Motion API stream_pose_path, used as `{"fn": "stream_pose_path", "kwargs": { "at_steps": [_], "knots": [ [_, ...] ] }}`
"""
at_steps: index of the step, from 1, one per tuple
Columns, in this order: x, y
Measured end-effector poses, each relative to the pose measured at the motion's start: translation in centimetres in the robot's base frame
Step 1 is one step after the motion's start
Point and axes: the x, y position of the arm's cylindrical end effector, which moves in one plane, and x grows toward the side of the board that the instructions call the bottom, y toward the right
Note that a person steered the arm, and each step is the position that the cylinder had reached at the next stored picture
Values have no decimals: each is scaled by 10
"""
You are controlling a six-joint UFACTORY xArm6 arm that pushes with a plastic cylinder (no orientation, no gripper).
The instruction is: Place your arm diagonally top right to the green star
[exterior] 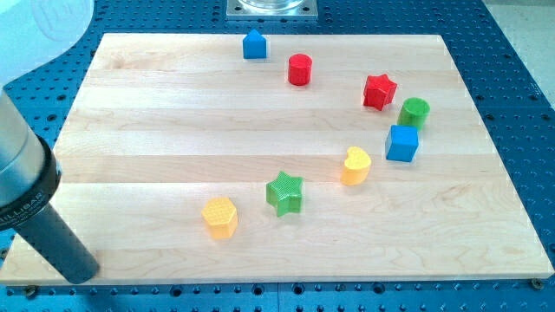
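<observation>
Eight blocks on wooden board (156, 130). My tip (82, 276) at board's 7 o'clock corner, touching nothing; no claw, bare rod. Green star (284, 192) low centre. Yellow hexagon (220, 217) at its 8 o'clock, yellow heart (355, 165) at 2. Farther: blue cube (401, 143), green cylinder (414, 112), red star (380, 91), red cylinder (300, 69), blue house-shaped block (254, 44).

One camera only, looking down at a slant from above the near edge of the counter (156, 130), facing across it to the metal base plate (272, 9) at the view's top. It sits back far enough to take in nearly the whole wooden counter and a band of blue pegboard (512, 52) round it, the near corners just clipped. The rod (35, 208) looms large and close at the view's left.
</observation>
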Motion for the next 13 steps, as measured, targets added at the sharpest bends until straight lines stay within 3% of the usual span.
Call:
{"fn": "stream_pose_path", "kwargs": {
  "at_steps": [9,10,11,13],
  "knots": [
    [0,35],
    [0,128],
    [0,128],
    [-9,391]
  ]
}}
